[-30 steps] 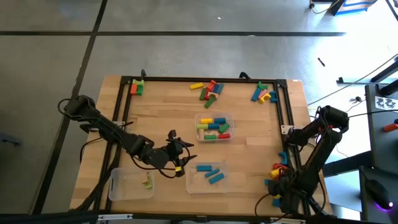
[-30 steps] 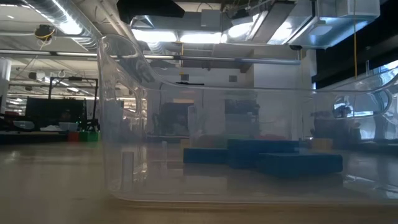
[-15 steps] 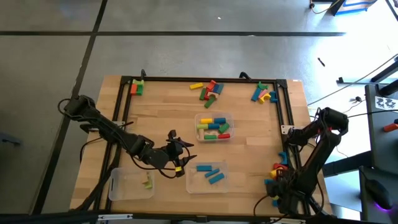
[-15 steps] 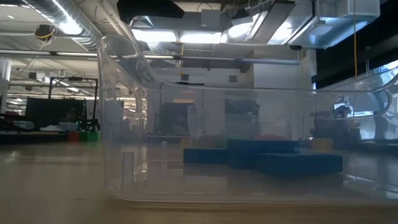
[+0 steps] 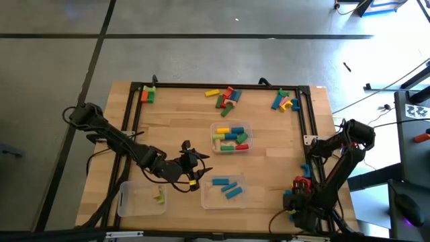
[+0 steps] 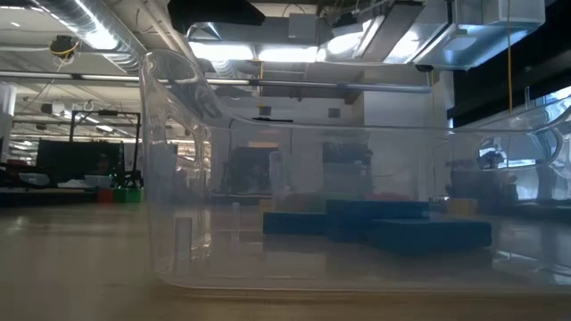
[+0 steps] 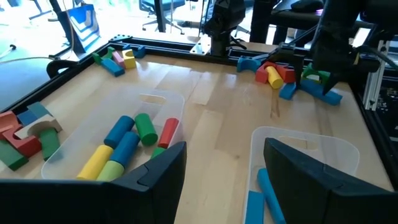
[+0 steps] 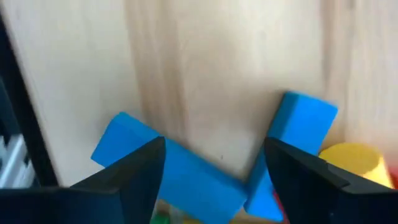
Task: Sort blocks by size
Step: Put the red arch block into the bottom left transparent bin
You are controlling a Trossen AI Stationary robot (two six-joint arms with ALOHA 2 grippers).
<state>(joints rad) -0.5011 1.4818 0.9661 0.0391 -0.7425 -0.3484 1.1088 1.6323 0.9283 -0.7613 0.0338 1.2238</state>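
Observation:
Blocks lie in groups along the far edge [image 5: 225, 97], [image 5: 148, 94], [image 5: 285, 102] and in a pile at the near right corner [image 5: 300, 184]. My right gripper [image 5: 293, 199] hangs open over that pile, pointing down. In its wrist view [image 8: 214, 146] the fingers stand above a long blue block [image 8: 171, 168] and a second blue block [image 8: 301, 124], beside a yellow one [image 8: 354, 158]. My left gripper [image 5: 195, 168] waits open above the table's middle, between the trays [image 7: 224, 152].
Three clear trays stand on the table: a middle one [image 5: 248, 126] with mixed coloured blocks, a near one [image 5: 205, 199] with blue blocks, also filling the low view [image 6: 178, 178], and a near left one [image 5: 127, 205] with a small green piece. A black frame [image 5: 306, 121] edges the table.
My right gripper has sunk a little toward the block pile at the near right corner and tipped somewhat, staying open. The left arm has kept still.

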